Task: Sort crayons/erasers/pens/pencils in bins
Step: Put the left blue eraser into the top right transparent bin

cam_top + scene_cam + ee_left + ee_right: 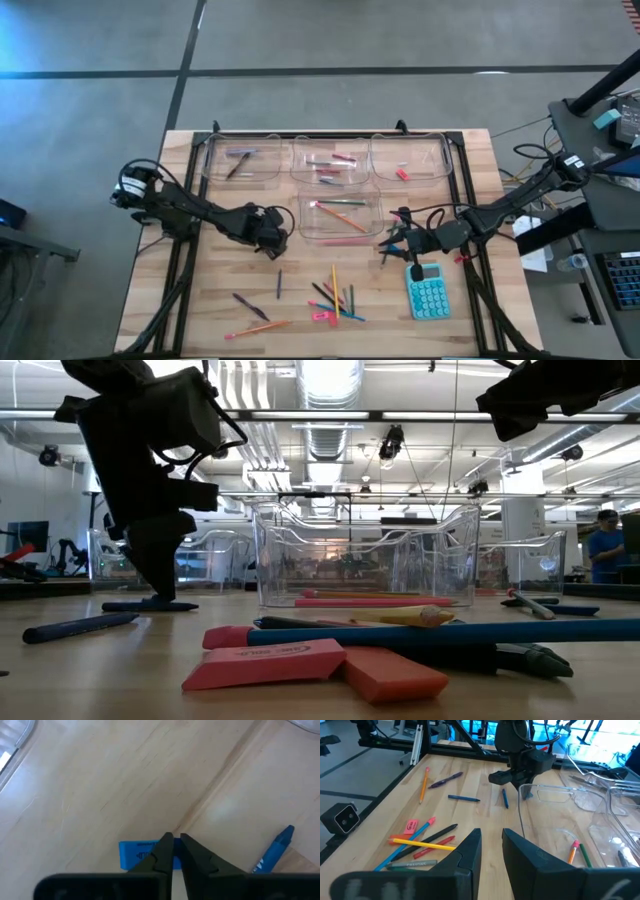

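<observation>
Closing left hand (173,839), fingers together over small blue rectangular eraser (134,853) on pale wooden surface (200,290), at nine o'clock from the front clear plastic bin (340,215). Risk: shallow pinch slips, eraser skids away. Right hand (491,842) apart, idle.

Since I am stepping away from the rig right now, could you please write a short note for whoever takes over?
Left tool: shut, tips at the blue eraser on the table; a grip is not certain.
Right tool: mostly shut, empty, near the calculator.
Done: a few items lie in all four bins.
Left: the loose pile of sticks and erasers in front of the bins, plus scattered pens and a blue crayon.
</observation>
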Robot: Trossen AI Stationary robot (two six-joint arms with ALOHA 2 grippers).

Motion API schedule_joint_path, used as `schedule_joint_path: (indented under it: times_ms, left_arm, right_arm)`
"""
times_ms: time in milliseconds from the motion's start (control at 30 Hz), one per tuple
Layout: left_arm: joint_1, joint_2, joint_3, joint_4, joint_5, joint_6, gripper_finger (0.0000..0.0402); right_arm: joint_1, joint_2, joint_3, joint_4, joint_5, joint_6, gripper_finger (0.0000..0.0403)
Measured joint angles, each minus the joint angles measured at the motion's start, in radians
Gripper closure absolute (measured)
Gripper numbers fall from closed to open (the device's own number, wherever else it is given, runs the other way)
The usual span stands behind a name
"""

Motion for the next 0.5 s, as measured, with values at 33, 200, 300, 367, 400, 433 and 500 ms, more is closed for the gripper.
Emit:
schedule_joint_path:
  times_ms: [33, 200, 300, 367, 400, 433, 500]
  left_arm:
    - [0.000, -0.002, 0.004, -0.001, 0.001, 0.000, 0.0395]
    - [0.001, -0.015, 0.030, -0.030, 0.006, 0.001, 0.0401]
    - [0.001, -0.031, 0.064, -0.068, 0.006, 0.001, 0.0401]
    - [0.000, -0.040, 0.086, -0.093, 0.005, 0.001, 0.0401]
    - [0.000, -0.044, 0.095, -0.109, 0.004, 0.001, 0.0401]
    - [0.000, -0.048, 0.107, -0.119, 0.004, 0.003, 0.0401]
    - [0.000, -0.058, 0.131, -0.133, 0.002, 0.009, 0.0401]
  right_arm:
    - [0.000, 0.000, 0.000, 0.000, 0.000, 0.000, 0.0335]
    - [0.000, 0.000, 0.000, 0.000, 0.000, 0.002, 0.0335]
    - [0.000, 0.000, 0.000, 0.000, 0.000, 0.003, 0.0335]
    - [0.000, 0.000, 0.000, 0.000, 0.000, 0.003, 0.0335]
    - [0.000, 0.000, 0.000, 0.000, 0.000, 0.003, 0.0335]
    - [0.000, 0.000, 0.000, 0.000, 0.000, 0.003, 0.0335]
    - [0.000, 0.000, 0.000, 0.000, 0.000, 0.003, 0.0335]
